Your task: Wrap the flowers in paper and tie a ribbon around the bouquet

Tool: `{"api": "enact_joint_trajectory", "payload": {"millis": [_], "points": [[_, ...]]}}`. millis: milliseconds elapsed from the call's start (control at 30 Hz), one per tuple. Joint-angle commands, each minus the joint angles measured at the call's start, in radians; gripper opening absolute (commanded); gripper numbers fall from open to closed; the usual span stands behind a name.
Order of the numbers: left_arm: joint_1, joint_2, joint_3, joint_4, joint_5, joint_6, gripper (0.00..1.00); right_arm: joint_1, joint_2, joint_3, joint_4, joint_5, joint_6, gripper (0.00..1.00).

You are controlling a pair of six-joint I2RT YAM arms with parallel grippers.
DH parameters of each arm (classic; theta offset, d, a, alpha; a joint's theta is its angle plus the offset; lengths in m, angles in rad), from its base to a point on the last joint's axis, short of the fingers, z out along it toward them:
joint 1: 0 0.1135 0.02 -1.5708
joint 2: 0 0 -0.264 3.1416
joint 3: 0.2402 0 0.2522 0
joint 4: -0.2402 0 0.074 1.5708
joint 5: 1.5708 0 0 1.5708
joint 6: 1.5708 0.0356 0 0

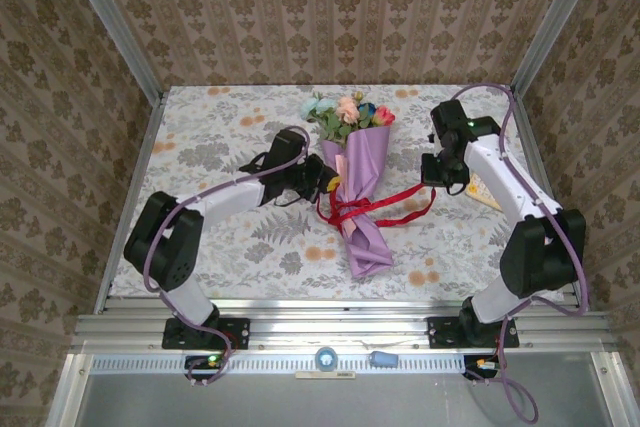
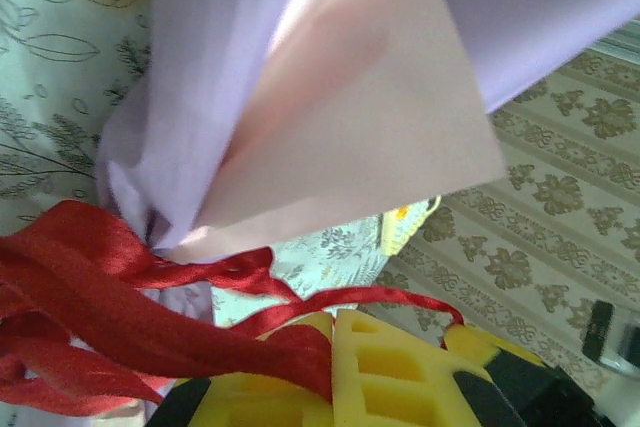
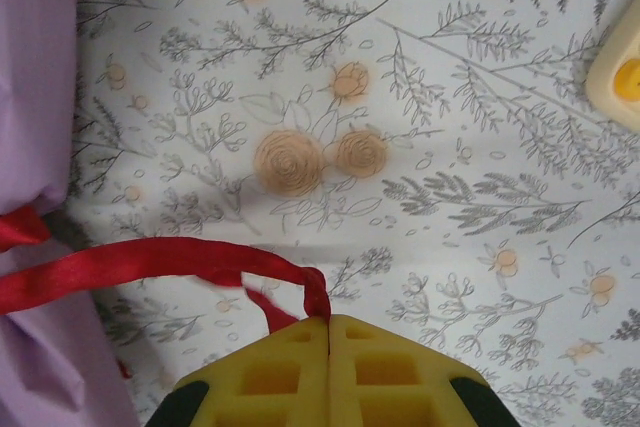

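Observation:
The bouquet [image 1: 360,182] lies in the middle of the table, its flowers [image 1: 345,114] sticking out of the far end of the lilac paper [image 1: 362,172] cone. The red ribbon [image 1: 375,207] goes round the cone's middle. My left gripper [image 1: 328,185] is at the cone's left side, shut on one strand of the ribbon [image 2: 250,347], close under the pink inner edge of the paper [image 2: 350,137]. My right gripper [image 1: 437,175] is to the cone's right, shut on the other strand of the ribbon [image 3: 170,262], which runs taut leftwards to the paper [image 3: 35,77].
A pale yellow calculator [image 1: 484,191] lies on the flowered tablecloth just right of my right gripper, and its corner [image 3: 620,67] sits at the right edge of the right wrist view. Metal frame posts and patterned walls enclose the table.

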Motion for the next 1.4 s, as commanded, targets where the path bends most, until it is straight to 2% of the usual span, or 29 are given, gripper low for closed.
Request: {"api": "enact_joint_trajectory", "payload": {"millis": [0, 233, 367, 500, 600, 633, 733, 867, 1067, 1367], "points": [[-0.007, -0.031, 0.038, -0.008, -0.007, -0.028, 0.00, 0.001, 0.034, 0.025, 0.007, 0.048, -0.027, 0.07], [-0.032, -0.037, 0.074, 0.005, -0.005, -0.067, 0.00, 0.001, 0.045, -0.079, 0.092, -0.026, 0.056, 0.35], [-0.044, -0.056, 0.077, -0.032, -0.015, -0.064, 0.00, 0.004, -0.021, -0.140, 0.127, -0.040, 0.137, 0.38], [-0.055, -0.085, 0.048, -0.019, -0.037, -0.082, 0.00, 0.050, -0.115, -0.197, 0.201, -0.081, 0.280, 0.37], [-0.062, -0.105, 0.029, -0.012, -0.057, -0.092, 0.00, 0.125, -0.125, -0.221, 0.262, -0.137, 0.504, 0.26], [-0.065, -0.112, 0.019, -0.008, -0.065, -0.099, 0.00, 0.157, -0.113, -0.225, 0.290, -0.162, 0.593, 0.23], [-0.069, -0.123, -0.007, 0.007, -0.077, -0.115, 0.00, 0.246, -0.049, -0.203, 0.367, -0.218, 0.816, 0.22], [-0.072, -0.132, -0.023, 0.018, -0.084, -0.127, 0.00, 0.333, 0.042, -0.120, 0.402, -0.238, 0.990, 0.23], [-0.074, -0.149, -0.029, 0.021, -0.096, -0.134, 0.00, 0.350, 0.150, -0.120, 0.491, -0.319, 1.156, 0.24], [-0.074, -0.171, -0.047, 0.025, -0.094, -0.145, 0.00, 0.355, 0.222, -0.135, 0.550, -0.346, 1.253, 0.24]]}}
